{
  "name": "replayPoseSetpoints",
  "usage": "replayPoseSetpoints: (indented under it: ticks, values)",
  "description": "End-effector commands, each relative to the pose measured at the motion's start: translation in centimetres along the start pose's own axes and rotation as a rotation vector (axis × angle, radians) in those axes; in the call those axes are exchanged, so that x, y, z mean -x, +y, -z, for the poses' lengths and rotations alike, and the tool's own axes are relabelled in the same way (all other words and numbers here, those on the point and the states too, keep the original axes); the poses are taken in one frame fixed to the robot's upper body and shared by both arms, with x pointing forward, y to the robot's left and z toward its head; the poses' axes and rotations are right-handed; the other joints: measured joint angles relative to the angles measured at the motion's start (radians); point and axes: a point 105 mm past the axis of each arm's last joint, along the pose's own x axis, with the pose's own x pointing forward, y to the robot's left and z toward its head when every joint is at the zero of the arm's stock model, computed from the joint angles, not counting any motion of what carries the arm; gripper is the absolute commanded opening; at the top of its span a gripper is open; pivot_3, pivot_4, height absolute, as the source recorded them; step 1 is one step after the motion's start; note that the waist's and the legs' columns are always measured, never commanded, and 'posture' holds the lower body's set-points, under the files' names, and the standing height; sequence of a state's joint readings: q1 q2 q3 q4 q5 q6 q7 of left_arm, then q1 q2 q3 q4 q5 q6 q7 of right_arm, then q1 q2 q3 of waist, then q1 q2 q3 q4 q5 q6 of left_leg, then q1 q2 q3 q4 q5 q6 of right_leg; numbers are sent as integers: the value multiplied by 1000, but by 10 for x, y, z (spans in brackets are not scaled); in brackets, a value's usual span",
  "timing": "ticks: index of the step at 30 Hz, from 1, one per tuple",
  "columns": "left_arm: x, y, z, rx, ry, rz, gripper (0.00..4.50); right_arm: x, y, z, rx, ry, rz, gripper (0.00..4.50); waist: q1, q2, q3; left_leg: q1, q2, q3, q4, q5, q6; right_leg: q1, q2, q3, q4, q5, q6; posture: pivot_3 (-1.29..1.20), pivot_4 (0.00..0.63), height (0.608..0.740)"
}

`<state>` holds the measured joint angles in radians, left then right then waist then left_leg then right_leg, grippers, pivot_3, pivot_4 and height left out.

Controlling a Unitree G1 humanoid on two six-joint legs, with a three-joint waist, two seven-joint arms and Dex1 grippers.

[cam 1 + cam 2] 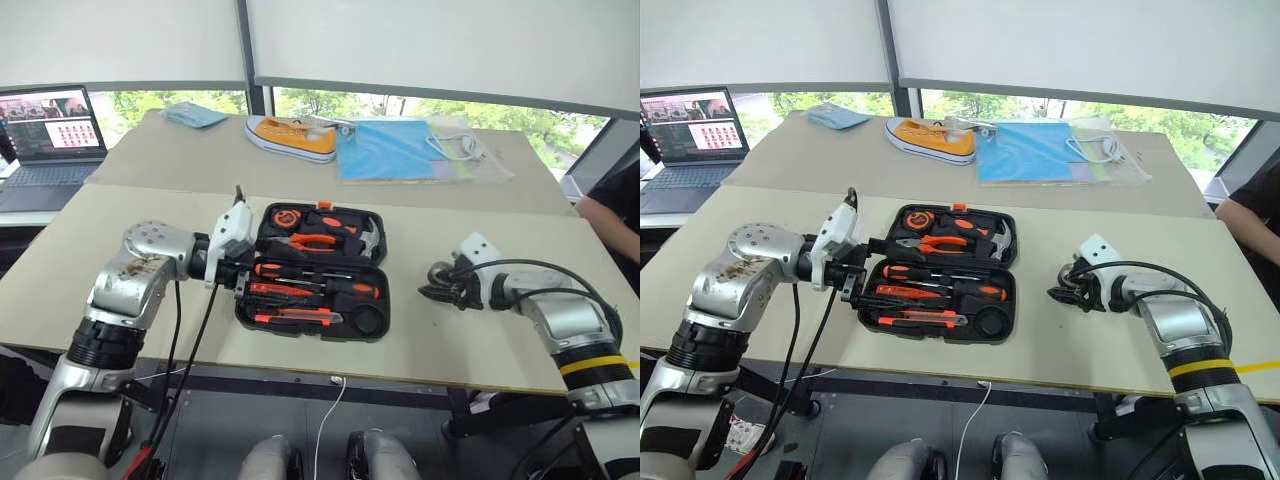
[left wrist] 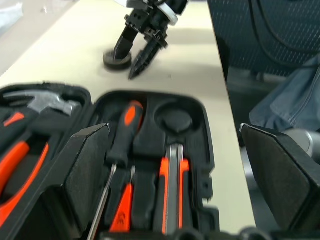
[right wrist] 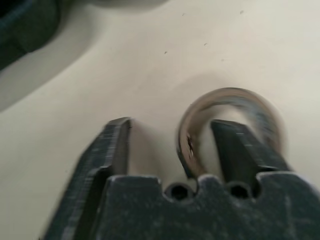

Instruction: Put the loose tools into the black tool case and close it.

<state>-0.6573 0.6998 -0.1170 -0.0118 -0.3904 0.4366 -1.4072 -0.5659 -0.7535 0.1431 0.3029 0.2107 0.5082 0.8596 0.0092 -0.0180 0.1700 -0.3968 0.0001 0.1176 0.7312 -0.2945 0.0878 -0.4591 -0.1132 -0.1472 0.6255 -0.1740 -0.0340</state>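
The black tool case [image 1: 383,300] lies open in the middle of the table. Two orange-and-black screwdrivers [image 1: 320,272] and an orange-black utility knife [image 1: 295,318] rest in its near half; its round recess [image 2: 172,117] is empty. My left gripper [image 1: 236,268] hovers open at the case's left edge, nothing between its fingers. The small dark tape roll [image 3: 230,100] lies on the table right of the case. My right gripper [image 1: 437,292] is on it: one finger stands inside the roll's hole, the other outside, with a gap to the wall.
Pliers and a hammer [image 1: 368,238] sit in the case's far half. At the back are a laptop [image 1: 45,135], a yellow shoe [image 1: 290,137], a blue folder [image 1: 385,150] and a white cable [image 1: 455,145]. A person's arm [image 1: 610,215] shows at the right edge.
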Motion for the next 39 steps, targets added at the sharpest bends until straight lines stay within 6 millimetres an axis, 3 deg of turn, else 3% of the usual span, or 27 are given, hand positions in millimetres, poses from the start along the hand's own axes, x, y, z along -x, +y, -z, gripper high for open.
replayPoseSetpoints:
  ticks: [1, 5, 8, 10, 13, 16, 18, 26, 31, 33, 34, 37, 39]
  values:
    - [3, -1, -7, -61, 8, 5, 4500, 5, -3, -15, 45, -52, 1, 1410, 0, 0, 0, 0, 0, 0, 0, 0, 0, 0, 0, 0, 0, 0, 0, 0, 150, 718]
    - [5, -2, -4, -75, 31, 20, 4500, 17, 19, -43, 86, -152, -105, 41, 0, 2, 1, 0, 0, 0, 0, 0, 0, 0, 0, 0, 0, 0, 0, 0, 150, 718]
    - [7, -4, 0, -84, 52, 35, 4500, 29, 69, -70, 107, -247, -330, 13, 1, 4, 2, 0, 0, 0, 0, 0, 0, 0, 0, 0, 0, 0, 0, 0, 150, 718]
    - [6, -5, 2, -89, 62, 41, 4500, 35, 98, -75, 140, -244, -435, 13, 0, 4, 3, 0, 1, 0, -1, 0, 0, 0, 0, 0, 0, 0, -1, 0, 150, 718]
    - [5, -5, 3, -95, 65, 46, 4500, 32, 125, -70, 187, -203, -491, 13, 2, 4, 3, 0, 1, -1, -1, 0, 0, 0, 0, 0, 0, 0, -1, 0, 150, 718]
    - [3, -5, 2, -98, 63, 49, 4500, 24, 136, -62, 199, -170, -495, 13, 8, 4, 3, 0, 0, -1, 0, 0, 0, 0, -1, 0, -1, 0, 0, 0, 150, 718]
    - [3, -4, 1, -100, 63, 50, 4500, 19, 137, -57, 192, -144, -485, 13, 9, 4, 3, 0, -1, -1, 0, 0, 0, 0, -1, 0, -1, 0, 0, 0, 150, 718]
    - [5, -1, 3, -94, 72, 29, 4500, 21, 144, -56, 199, -141, -510, 2646, 4, 4, 3, 0, -1, -1, -1, 0, 0, 0, -1, -1, 0, 0, 0, 0, 150, 718]
    - [8, 1, 10, -58, 81, -19, 4500, 35, 135, -65, 171, -175, -503, 2646, 5, 4, 3, -1, -1, -1, -1, 0, 0, 0, -1, -1, -1, 0, 0, 0, 150, 718]
    - [16, 10, 17, -24, 85, -83, 4500, 37, 117, -71, 128, -204, -439, 2646, 5, 4, 3, -1, -1, -1, -1, 0, 0, 0, -1, -1, -1, 0, 0, 0, 150, 718]
    - [21, 16, 21, -9, 87, -130, 4500, 38, 107, -74, 108, -220, -403, 2401, 5, 4, 3, 0, -1, -1, -1, 0, 0, 0, -1, -1, -1, 0, 0, 0, 150, 718]
    - [47, 38, 39, 60, 97, -324, 3768, 39, 78, -76, 65, -242, -286, 1587, 4, 4, 3, 0, -1, -1, -1, 0, 0, 0, -1, -1, 0, 0, 0, 0, 150, 718]
    - [65, 46, 55, 108, 122, -423, 3033, 38, 62, -73, 51, -241, -219, 931, 2, 4, 3, 0, 0, -1, -1, 0, 0, -1, -1, -1, 0, 0, 0, 0, 150, 718]
